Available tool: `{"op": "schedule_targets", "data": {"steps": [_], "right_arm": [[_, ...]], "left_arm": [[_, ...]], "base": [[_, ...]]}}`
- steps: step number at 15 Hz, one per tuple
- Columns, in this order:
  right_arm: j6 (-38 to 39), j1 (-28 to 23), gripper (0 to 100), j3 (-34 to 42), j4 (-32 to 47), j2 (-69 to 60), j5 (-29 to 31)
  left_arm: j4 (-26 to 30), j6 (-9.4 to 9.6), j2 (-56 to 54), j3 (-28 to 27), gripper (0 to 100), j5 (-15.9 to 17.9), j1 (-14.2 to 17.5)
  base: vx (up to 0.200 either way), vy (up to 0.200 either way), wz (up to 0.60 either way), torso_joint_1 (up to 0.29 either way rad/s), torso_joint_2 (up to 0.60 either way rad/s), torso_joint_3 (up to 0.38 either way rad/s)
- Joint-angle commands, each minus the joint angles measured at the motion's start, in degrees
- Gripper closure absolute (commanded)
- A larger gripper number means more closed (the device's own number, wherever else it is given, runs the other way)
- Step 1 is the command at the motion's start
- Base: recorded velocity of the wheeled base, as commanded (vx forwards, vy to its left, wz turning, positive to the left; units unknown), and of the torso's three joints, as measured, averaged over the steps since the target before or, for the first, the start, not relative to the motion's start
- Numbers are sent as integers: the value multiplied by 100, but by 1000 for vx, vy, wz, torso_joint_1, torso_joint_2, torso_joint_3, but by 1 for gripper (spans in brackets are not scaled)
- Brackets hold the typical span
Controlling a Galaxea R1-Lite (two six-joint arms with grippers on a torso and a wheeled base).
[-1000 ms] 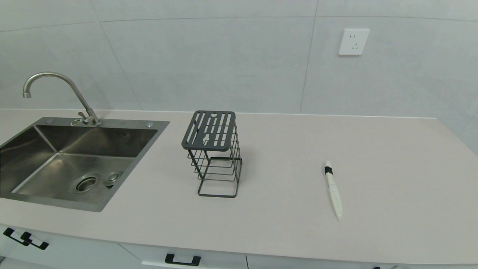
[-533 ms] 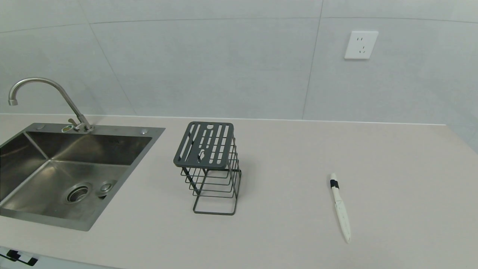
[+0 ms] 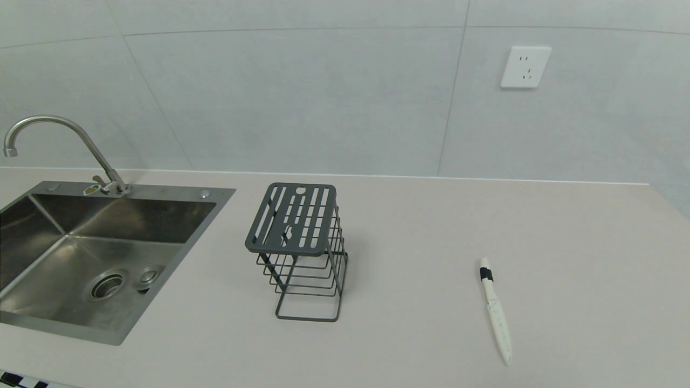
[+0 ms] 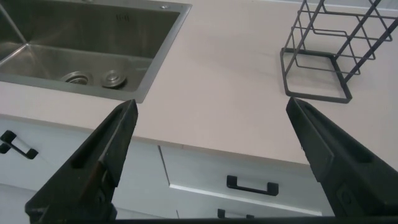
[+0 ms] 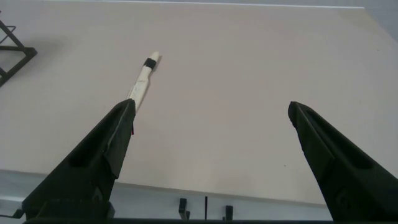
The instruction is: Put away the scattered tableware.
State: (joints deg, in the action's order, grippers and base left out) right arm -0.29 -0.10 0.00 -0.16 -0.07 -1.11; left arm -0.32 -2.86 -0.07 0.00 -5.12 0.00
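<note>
Knife lies flat on the table, at about 4 o'clock from the wire rack and well apart from it. Its black-banded end points to 12 o'clock and its tip to 6. The sink with its faucet is at the rack's 9 o'clock. A wall outlet sits at the knife's 12 o'clock. The left gripper hangs over the table's front edge with its fingers spread wide, grasping nothing. The right gripper is likewise released, with the knife ahead of it.
</note>
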Motion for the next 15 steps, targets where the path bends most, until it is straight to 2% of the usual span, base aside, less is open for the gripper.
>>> {"op": "schedule_targets", "data": {"steps": [1, 11, 14, 15], "right_arm": [[-6, 1, 0, 0, -2, 7, -3], [-85, 1, 0, 0, -19, 7, -65], [-226, 1, 0, 0, -274, 7, -337], [-270, 1, 0, 0, -652, 7, -346]], "left_arm": [[-3, -4, 7, 0, 0, 2, 0], [-3, -39, 7, 0, 0, -7, 9], [-3, -39, 7, 0, 0, -7, 9], [-3, -39, 7, 0, 0, -7, 9]], "base": [[0, 0, 0, 0, 0, 0], [0, 0, 0, -19, 49, 28], [0, 0, 0, 0, 0, 0], [0, 0, 0, 0, 0, 0]]}}
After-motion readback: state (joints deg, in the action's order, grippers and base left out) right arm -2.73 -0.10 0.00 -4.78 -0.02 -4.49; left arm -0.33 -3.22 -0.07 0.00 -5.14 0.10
